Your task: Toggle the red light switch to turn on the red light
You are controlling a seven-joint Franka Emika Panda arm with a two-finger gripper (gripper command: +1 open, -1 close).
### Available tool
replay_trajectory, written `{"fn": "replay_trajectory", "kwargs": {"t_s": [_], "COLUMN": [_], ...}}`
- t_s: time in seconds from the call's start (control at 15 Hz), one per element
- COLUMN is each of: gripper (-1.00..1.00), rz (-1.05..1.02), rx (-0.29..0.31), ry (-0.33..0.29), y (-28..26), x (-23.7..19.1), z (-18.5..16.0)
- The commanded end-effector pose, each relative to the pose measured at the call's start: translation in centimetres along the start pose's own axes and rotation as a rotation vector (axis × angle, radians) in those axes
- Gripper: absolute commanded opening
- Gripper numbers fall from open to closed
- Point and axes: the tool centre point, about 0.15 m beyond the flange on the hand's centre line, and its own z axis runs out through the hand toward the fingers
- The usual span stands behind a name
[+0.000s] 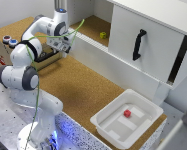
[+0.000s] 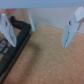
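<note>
The red light switch (image 1: 6, 38) is a small red-topped cap on top of the box (image 1: 0, 52) at the exterior view's left, with a blue-topped cap (image 1: 13, 42) right beside it. My gripper (image 1: 66, 49) hangs over the cork tabletop to the right of that box, well apart from the caps. In the wrist view the gripper (image 2: 39, 32) is open: its two pale fingers (image 2: 6, 30) stand far apart with only cork between them. The box's dark handle (image 2: 15, 47) runs along one side. The switch does not show in the wrist view.
A white bin (image 1: 105, 120) holding a small red cube (image 1: 127, 113) sits at the table's near right corner. A white cabinet door with a black handle (image 1: 138, 44) stands behind, and a yellow object (image 1: 103, 35) lies on the shelf. A green cable (image 1: 38, 85) trails along the arm.
</note>
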Motion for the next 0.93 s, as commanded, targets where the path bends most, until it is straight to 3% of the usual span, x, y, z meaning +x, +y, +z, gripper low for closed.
{"fn": "replay_trajectory", "kwargs": {"t_s": [0.0, 0.47, 0.87], "gripper": [1.0, 1.0, 1.0], "rz": [-0.298, -0.677, -0.735], "rx": [-0.08, -0.056, -0.135], "ry": [-0.151, -0.155, -0.167], "y": [-8.4, -17.1, -26.7], "x": [4.5, 4.3, 6.7], "z": [-1.7, -3.0, -3.2]}}
